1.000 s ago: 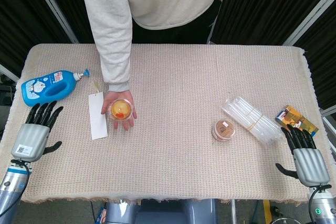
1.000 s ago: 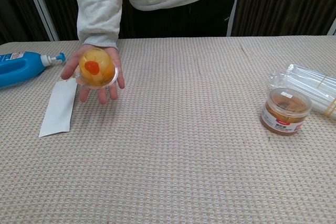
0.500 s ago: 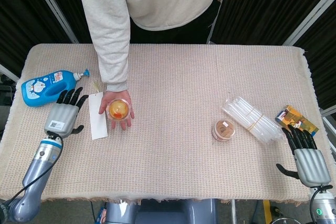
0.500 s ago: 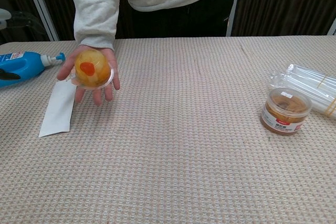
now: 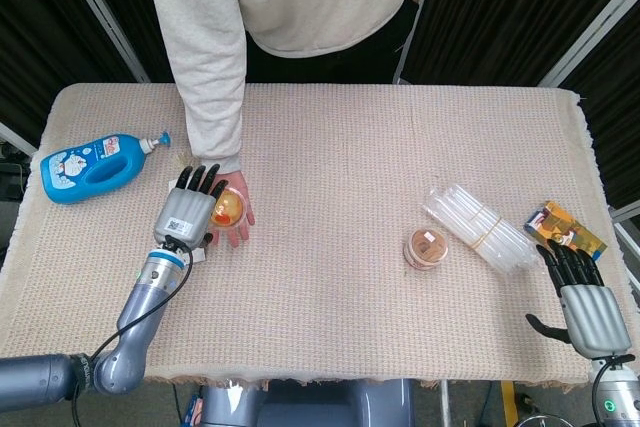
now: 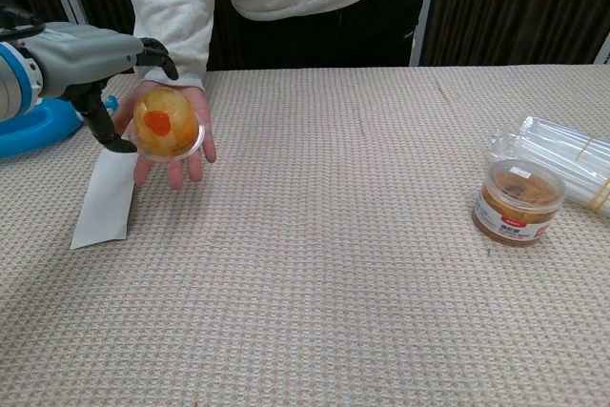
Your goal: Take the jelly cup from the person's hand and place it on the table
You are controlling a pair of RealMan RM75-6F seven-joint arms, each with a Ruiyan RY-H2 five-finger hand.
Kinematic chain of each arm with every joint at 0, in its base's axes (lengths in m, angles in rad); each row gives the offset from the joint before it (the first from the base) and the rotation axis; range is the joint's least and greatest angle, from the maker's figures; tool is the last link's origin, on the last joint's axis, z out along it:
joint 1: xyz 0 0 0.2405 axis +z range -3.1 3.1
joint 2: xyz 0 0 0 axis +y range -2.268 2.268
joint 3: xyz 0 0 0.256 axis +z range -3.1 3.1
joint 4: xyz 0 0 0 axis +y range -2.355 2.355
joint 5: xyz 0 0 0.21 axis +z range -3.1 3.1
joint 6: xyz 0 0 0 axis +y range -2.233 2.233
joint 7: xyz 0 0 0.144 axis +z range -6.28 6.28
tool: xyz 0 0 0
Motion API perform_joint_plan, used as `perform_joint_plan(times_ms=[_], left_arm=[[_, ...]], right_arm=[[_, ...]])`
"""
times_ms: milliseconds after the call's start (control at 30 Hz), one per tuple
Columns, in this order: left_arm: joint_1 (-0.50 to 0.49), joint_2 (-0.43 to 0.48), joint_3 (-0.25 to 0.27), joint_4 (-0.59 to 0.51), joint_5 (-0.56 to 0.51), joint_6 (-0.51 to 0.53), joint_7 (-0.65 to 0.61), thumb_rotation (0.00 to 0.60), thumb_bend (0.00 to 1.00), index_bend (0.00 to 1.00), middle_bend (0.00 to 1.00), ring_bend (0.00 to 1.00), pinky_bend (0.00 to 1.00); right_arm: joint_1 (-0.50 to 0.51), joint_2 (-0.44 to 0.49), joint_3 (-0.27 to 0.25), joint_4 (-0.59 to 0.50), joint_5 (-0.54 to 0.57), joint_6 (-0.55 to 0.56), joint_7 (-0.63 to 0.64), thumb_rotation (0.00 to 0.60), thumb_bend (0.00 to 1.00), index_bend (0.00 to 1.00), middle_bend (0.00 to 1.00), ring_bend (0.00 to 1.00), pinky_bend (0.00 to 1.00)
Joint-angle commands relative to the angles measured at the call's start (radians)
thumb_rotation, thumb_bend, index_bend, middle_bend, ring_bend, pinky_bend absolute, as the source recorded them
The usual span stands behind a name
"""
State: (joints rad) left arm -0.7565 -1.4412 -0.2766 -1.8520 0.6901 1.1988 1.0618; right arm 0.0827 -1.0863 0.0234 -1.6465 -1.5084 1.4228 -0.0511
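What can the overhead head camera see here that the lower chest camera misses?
Only the head view shows the right hand resting open at the table's near corner and the orange packet beside it. Only the chest view shows the jelly cup's domed side with the thumb below it. Both show the left hand open beside the cup, the person's hand, blue bottle and brown jar.

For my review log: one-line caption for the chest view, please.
Robot's open left hand reaches beside the jelly cup resting on the person's palm, not yet grasping it.
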Motion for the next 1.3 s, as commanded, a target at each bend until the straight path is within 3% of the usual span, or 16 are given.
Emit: perform_joint_plan(times_ms=[33, 167, 233, 300, 367, 467, 667, 900, 1067, 1300], left_arm=[[-0.032, -0.034, 0.008, 0.024, -0.039, 0.033, 0.04, 0.6, 0.24, 0.18, 0.0, 0.0, 0.06], [-0.053, -0.056, 0.016, 0.046, -0.067, 0.049, 0.054, 0.6, 0.25, 0.18, 0.0, 0.0, 0.07], [-0.061, -0.067, 0.02, 0.062, -0.08, 0.046, 0.055, 0.6, 0.29, 0.23, 0.02, 0.03, 0.12], [-0.07, -0.082, 0.021, 0.081, -0.086, 0.047, 0.05, 0.6, 0.4, 0.4, 0.16, 0.16, 0.25], [-0.073, -0.104, 0.021, 0.108, -0.047, 0.067, 0.028, 0.6, 0.5, 0.63, 0.39, 0.35, 0.41], [-0.065, -0.139, 0.055, 0.168, 0.108, 0.111, -0.04, 0.6, 0.53, 0.77, 0.51, 0.47, 0.49], [-0.039, -0.142, 0.084, 0.192, 0.26, 0.146, -0.158, 0.6, 0.54, 0.79, 0.53, 0.49, 0.5], [-0.002, -0.079, 0.092, 0.107, 0.352, 0.194, -0.224, 0.6, 0.54, 0.79, 0.53, 0.49, 0.5], [0.068, 0.022, 0.149, 0.0, 0.439, 0.237, -0.283, 0.6, 0.55, 0.79, 0.53, 0.49, 0.5], [0.205, 0.158, 0.296, -0.063, 0.583, 0.294, -0.4, 0.6, 0.54, 0.8, 0.53, 0.5, 0.5]], right_arm=[[0.0, 0.002, 0.0, -0.001, 0.002, -0.002, 0.004, 0.6, 0.1, 0.05, 0.0, 0.0, 0.0], [0.0, 0.003, -0.001, -0.003, 0.002, -0.004, 0.004, 0.6, 0.1, 0.05, 0.0, 0.0, 0.0], [0.001, 0.003, -0.001, -0.004, 0.002, -0.005, 0.004, 0.6, 0.1, 0.05, 0.0, 0.0, 0.0], [0.0, 0.003, -0.001, -0.005, 0.002, -0.004, 0.003, 0.6, 0.1, 0.05, 0.0, 0.0, 0.0], [0.0, 0.003, -0.001, -0.006, 0.004, -0.004, 0.003, 0.6, 0.1, 0.05, 0.0, 0.0, 0.0], [-0.001, 0.004, 0.0, -0.006, 0.007, -0.005, 0.004, 0.6, 0.1, 0.05, 0.0, 0.0, 0.0], [-0.001, 0.005, 0.0, -0.007, 0.007, -0.005, 0.003, 0.6, 0.1, 0.05, 0.0, 0.0, 0.0], [-0.002, 0.005, 0.0, -0.007, 0.008, -0.005, 0.0, 0.6, 0.1, 0.05, 0.0, 0.0, 0.0], [-0.002, 0.004, 0.001, -0.007, 0.01, -0.004, -0.002, 0.6, 0.1, 0.05, 0.0, 0.0, 0.0], [-0.003, 0.002, 0.002, -0.012, 0.014, -0.004, -0.011, 0.6, 0.1, 0.05, 0.0, 0.0, 0.0]])
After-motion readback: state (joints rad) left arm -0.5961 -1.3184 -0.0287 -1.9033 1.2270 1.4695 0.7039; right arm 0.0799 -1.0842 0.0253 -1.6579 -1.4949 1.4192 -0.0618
